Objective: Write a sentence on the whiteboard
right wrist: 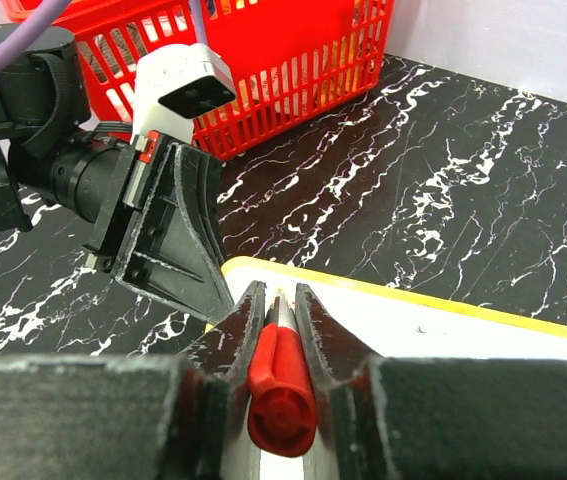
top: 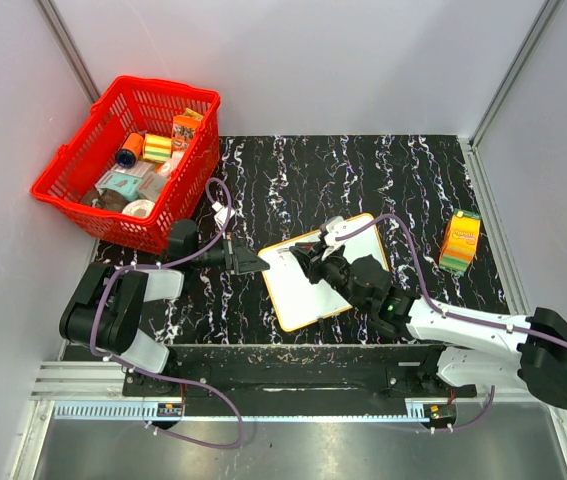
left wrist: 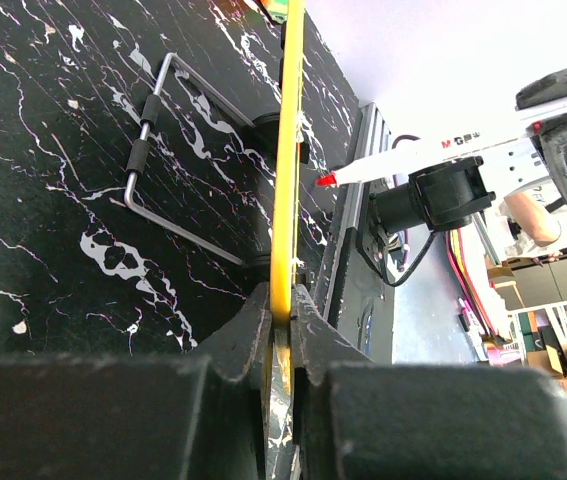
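The whiteboard (top: 308, 290) is white with a yellow rim and lies tilted on the black marbled table. My left gripper (top: 260, 262) is shut on its left edge. In the left wrist view the board shows edge-on as a yellow strip (left wrist: 288, 150) pinched in my gripper (left wrist: 283, 305). My right gripper (top: 305, 256) is shut on a red-and-white marker (right wrist: 281, 390) over the board's upper left part (right wrist: 443, 330). The marker's red tip (left wrist: 325, 180) sits very close to the board face. I can make out no red lettering of the sentence.
A red basket (top: 158, 83) with several small packages stands at the back left, also in the right wrist view (right wrist: 293, 60). An orange carton (top: 460, 241) lies at the right. A wire stand (left wrist: 148, 135) shows behind the board. Grey walls enclose the table.
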